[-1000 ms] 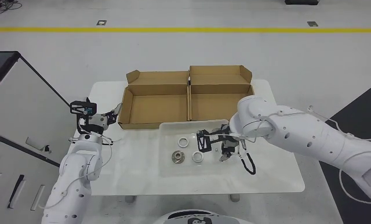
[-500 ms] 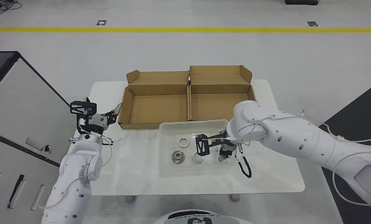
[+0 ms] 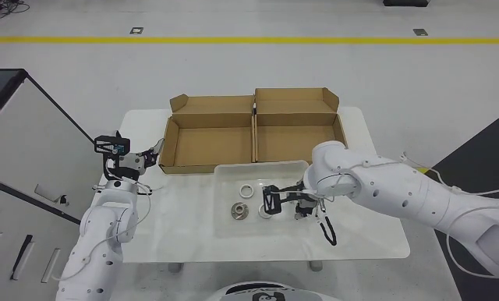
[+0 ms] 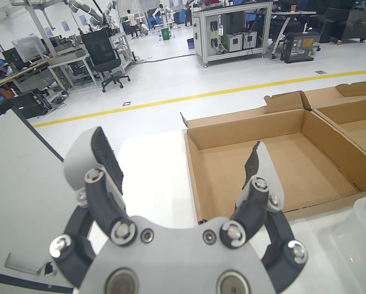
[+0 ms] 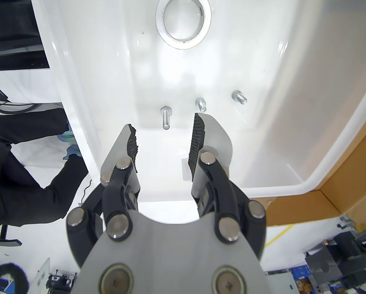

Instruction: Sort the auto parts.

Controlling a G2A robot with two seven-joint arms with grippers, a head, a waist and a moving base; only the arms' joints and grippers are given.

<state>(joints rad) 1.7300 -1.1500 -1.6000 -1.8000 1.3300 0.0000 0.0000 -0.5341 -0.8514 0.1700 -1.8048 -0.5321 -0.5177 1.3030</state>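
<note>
One bolt point(image 5: 165, 118) lies just ahead of the right arm's parted, empty jaws, its shank pointing into their gap.

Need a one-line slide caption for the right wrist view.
Right gripper, jaws open, above three bolts and a metal ring in the white tray.
</note>
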